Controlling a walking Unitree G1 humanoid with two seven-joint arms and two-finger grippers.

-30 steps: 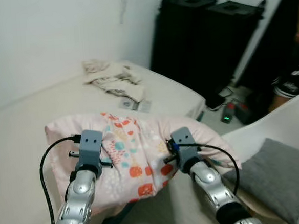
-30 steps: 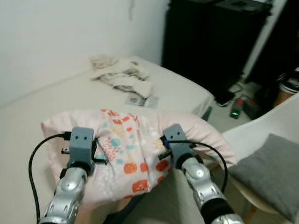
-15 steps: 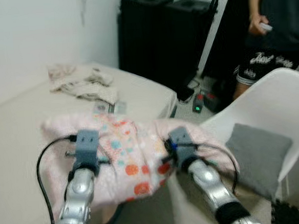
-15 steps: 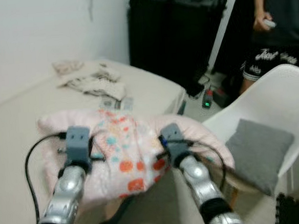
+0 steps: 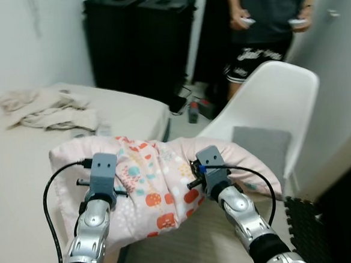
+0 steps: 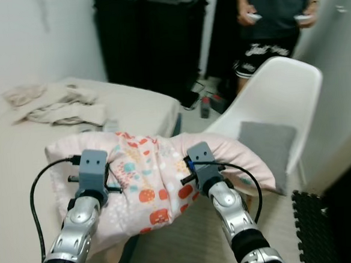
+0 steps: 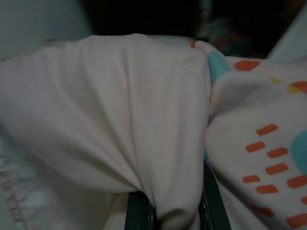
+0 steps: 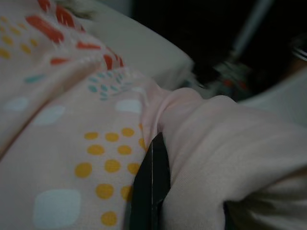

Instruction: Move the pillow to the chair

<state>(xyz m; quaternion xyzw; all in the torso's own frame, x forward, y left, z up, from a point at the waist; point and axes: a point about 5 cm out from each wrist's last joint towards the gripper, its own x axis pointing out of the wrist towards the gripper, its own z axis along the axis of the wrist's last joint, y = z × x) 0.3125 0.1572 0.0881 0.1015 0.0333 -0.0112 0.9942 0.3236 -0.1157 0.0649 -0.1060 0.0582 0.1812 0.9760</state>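
- Nearest, the left gripper (image 7: 165, 221) pinches a fold of the pillow (image 5: 161, 180), pink cloth bunched between its two fingers in the left wrist view.
- Likewise the right gripper (image 8: 192, 201) bites a fold on the pillow's right side, with one finger (image 8: 152, 191) showing against the cloth.
- So the pillow hangs in the air between both arms, near the robot, above the floor and the near edge of the bed (image 5: 20, 154), not yet over the chair (image 5: 275, 94).
- One risk, as I judge it: each grip takes only loose cover cloth, so the weight could drag a fold out and drop one end.
- Another risk: the pillow is wide and sags on its right end, so it may catch the chair's rim and slide off to the floor.
- Further right, the white chair is the nearest thing to a container; its seat already holds a grey cushion (image 5: 261, 146), so the pillow must lie on that and could sit unsteadily.
- Farther left, crumpled cloths (image 5: 47, 110) lie on the bed.
- Beyond the chair, a person (image 5: 270, 22) stands close, with two black cases (image 5: 139, 44) to the left; a wide swing could come near them.
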